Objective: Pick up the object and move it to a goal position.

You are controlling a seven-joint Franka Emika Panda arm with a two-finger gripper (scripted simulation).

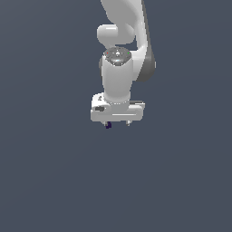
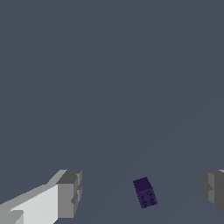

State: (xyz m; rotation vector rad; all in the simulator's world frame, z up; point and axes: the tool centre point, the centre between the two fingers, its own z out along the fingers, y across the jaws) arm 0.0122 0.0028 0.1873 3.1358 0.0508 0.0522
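The object [image 2: 145,192] is a tiny dark purple-blue studded block lying on the grey floor. In the wrist view it lies between my two grey fingertips [image 2: 70,194], apart from both and nearer the middle of the gap. My gripper [image 2: 142,192] stands open with nothing held. In the exterior view the white gripper [image 1: 118,123] hangs under the arm, and the object [image 1: 108,126] shows as a small dark speck just beside one fingertip.
A plain dark grey surface [image 1: 54,181] fills both views. The white arm [image 1: 120,68] rises behind the gripper to the frame's upper edge. No goal marker shows.
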